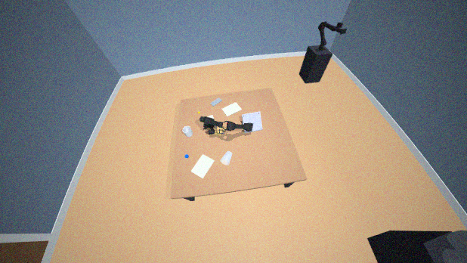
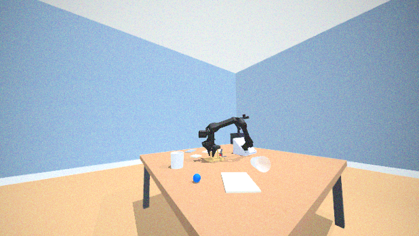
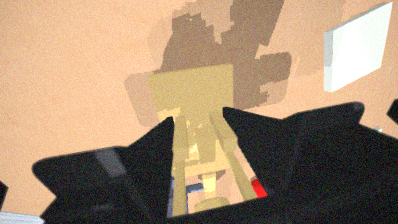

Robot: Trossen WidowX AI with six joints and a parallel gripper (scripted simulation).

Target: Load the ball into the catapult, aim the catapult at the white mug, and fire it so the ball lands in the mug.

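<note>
Clamping my gripper (image 3: 198, 115) on the catapult (image 3: 202, 107) mid-table, I judge aiming begun, while the blue ball (image 2: 196, 178) lies unloaded near the white mug (image 2: 177, 160), firing undone.

the arm (image 2: 226, 125) is matte black all over, built from slim rounded links joined by chunkier joint housings. its base sits on a white mounting plate (image 1: 252, 121) with tiny dark dots at the corners. a small boxy black block juts out near the wrist. the gripper (image 3: 200, 150) is black too, its two fingers broad, angular and tapering to points, one carrying a dull grey rectangular patch. no cables or markings can be made out from here.
</note>
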